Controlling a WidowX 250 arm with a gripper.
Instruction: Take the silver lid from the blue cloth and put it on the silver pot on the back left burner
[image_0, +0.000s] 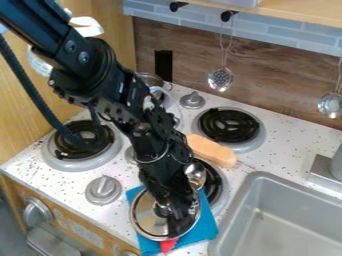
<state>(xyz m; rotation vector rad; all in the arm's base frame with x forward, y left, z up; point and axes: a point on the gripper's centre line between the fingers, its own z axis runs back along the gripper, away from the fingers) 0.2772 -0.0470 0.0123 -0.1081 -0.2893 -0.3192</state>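
One black gripper (175, 212) pointing down over round metal-rimmed lid (149, 222), low centre of view; open or closed, cannot tell; contact with lid, cannot tell either. Lid above blue cloth (208, 227), near front edge of white speckled counter (63, 177); resting on it or slightly raised, unclear. Small red thing (168, 245) poking out past lid's near rim. Shiny rounded metal thing (195, 175) just beside gripper, partly hidden. Orange-tan block (212, 150) behind, lying between two black coil burners, rear one (229, 125) and nearer one (212, 186), latter partly covered by arm (90, 60). Another coil burner (90, 133) at left, under arm's cable. Metal pot (149, 79) farther back, mostly behind arm. Grey knob (103, 190) at front left. Grey sink (262, 176) at right. Slotted ladle (220, 79) hanging on back wall, second metal utensil (330, 105) at right edge.
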